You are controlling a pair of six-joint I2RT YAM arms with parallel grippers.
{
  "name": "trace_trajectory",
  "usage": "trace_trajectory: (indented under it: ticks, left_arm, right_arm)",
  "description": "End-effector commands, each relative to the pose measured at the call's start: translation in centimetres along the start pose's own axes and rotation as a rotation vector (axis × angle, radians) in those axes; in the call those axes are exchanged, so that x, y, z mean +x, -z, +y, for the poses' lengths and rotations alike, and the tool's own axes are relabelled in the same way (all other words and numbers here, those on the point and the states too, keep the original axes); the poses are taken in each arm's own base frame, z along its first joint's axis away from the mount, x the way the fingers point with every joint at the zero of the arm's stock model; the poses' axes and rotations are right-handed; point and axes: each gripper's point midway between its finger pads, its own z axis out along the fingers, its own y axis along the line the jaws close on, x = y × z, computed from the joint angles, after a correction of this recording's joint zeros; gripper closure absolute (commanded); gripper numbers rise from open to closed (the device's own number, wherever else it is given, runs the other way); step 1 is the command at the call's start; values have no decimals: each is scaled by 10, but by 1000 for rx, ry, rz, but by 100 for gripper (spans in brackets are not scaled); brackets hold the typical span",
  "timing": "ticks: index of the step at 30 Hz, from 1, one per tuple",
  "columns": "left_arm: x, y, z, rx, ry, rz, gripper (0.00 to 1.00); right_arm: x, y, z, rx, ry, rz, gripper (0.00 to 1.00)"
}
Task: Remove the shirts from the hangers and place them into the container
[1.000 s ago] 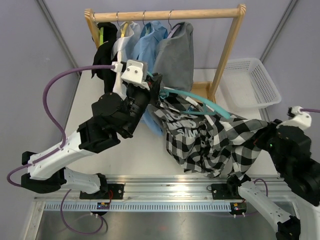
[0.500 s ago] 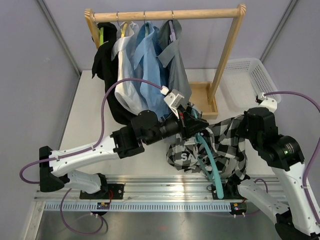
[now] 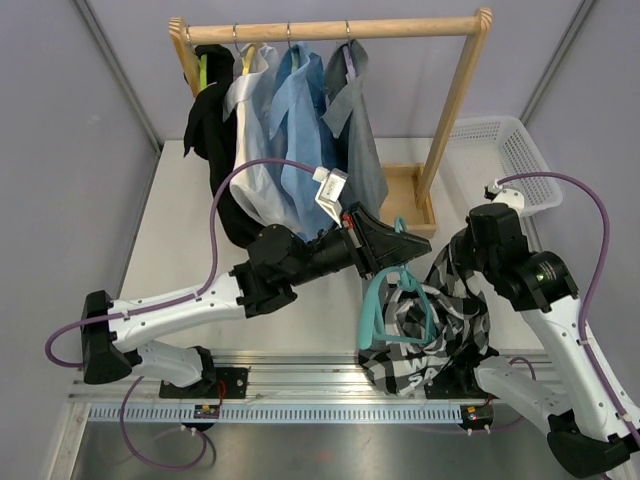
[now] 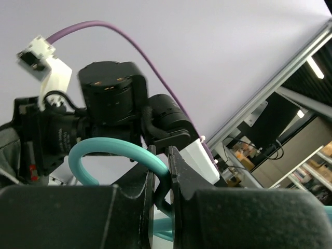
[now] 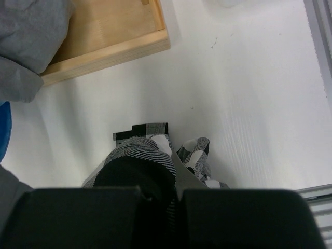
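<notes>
Dangling under the left fingers (image 3: 402, 243), the teal hanger (image 3: 378, 310) overlaps the checked shirt (image 3: 445, 325); the basket (image 3: 505, 150) sits well beyond them. Left wrist: fingers (image 4: 175, 171) pinched nearly closed around the hanger (image 4: 104, 149). Right wrist: right fingers (image 5: 182, 184) clamped fully together on the shirt (image 5: 148, 148) above the worktop (image 5: 249, 104).

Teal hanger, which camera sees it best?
The top external view: most of the teal hanger shows, against the checked shirt. The left wrist view shows only a curved piece pinched in the jaws of the left gripper. The right wrist view shows none of it.
</notes>
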Motion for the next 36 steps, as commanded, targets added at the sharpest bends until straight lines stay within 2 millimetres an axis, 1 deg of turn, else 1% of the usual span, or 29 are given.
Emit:
trace_trajectory:
  ticks: [1,3,4,5,7,9,11,12,13,14,15,16,17,18,19,20,21,22,24,26,28,29,30,31,32,33,34,35,36]
  left_arm:
    - [-25,6,-8,51,98,-104,100]
    - [-36,14,-11,43,85,-140,100]
    - [-41,18,-2,-3,50,-175,100]
    - [-50,27,-7,-27,17,-193,100]
    - [-61,33,10,-159,-30,-225,100]
    - [-67,39,24,-291,-121,-192,100]
    - [-74,49,29,-349,-188,-196,100]
    - [-86,59,13,-315,-209,-234,100]
    - [-92,65,8,-301,-241,-256,100]
    - [-99,69,-1,-279,-260,-284,100]
    - [-108,74,-8,-278,-282,-304,100]
    - [-115,78,-12,-290,-329,-304,100]
    - [-108,78,-4,-338,-358,-247,100]
    - [-122,77,-18,-338,-380,-249,100]
    - [-117,70,-7,-384,-419,-197,100]
    - [-103,74,9,-457,-438,-100,100]
    - [-107,74,5,-467,-459,-79,100]
    - [-99,74,13,-486,-469,-38,100]
    - [-83,82,30,-553,-483,37,100]
    - [-64,92,47,-628,-529,126,100]
    - [-53,103,65,-717,-596,200,100]
    - [-37,100,71,-719,-618,250,100]
    - [-28,98,73,-694,-667,302,100]
    - [-17,92,72,-674,-687,324,100]
    - [-6,87,79,-678,-710,359,100]
    - [2,81,81,-658,-738,390,100]
    - [10,75,78,-631,-747,412,100]
    - [11,66,74,-608,-752,416,100]
    - [24,61,84,-617,-773,462,100]
  right_arm:
    - [-14,1,1,0,-15,-58,100]
    - [-12,-1,-1,18,-22,-43,100]
    - [-9,-5,0,26,-20,-29,100]
    - [-8,-6,-1,30,-22,-24,100]
    - [-7,-7,-1,30,-23,-24,100]
    - [-10,-6,-2,36,-26,-38,76]
    - [-14,-5,-5,54,-16,-50,71]
    - [-15,-6,-6,65,-11,-50,66]
    - [-14,-10,-6,75,-5,-41,55]
    - [-11,-12,-7,89,-2,-26,27]
    - [-11,-13,-7,97,-4,-18,9]
    - [-10,-16,-7,112,-5,-5,1]
    - [-10,-15,-8,120,-16,-2,1]
    - [-15,-11,-6,114,-23,-12,1]
    - [-21,-6,-6,105,-35,-32,1]
    - [-27,-1,-4,84,-39,-54,1]
    - [-38,10,-2,52,-57,-94,1]
    - [-43,17,-1,32,-59,-109,1]
    - [-51,32,7,-40,-53,-119,1]
    - [-50,44,18,-120,-36,-100,0]
    - [-64,68,23,-201,-53,-157,0]
    - [-72,80,27,-246,-52,-191,1]
    - [-89,105,27,-296,-71,-262,1]
    - [-97,119,28,-328,-66,-292,0]
    - [-104,131,29,-353,-66,-317,1]
    - [-121,153,30,-391,-75,-365,0]
    - [-119,161,33,-415,-53,-343,1]
    - [-130,182,32,-451,-59,-380,0]
    - [-131,183,38,-468,-45,-363,1]
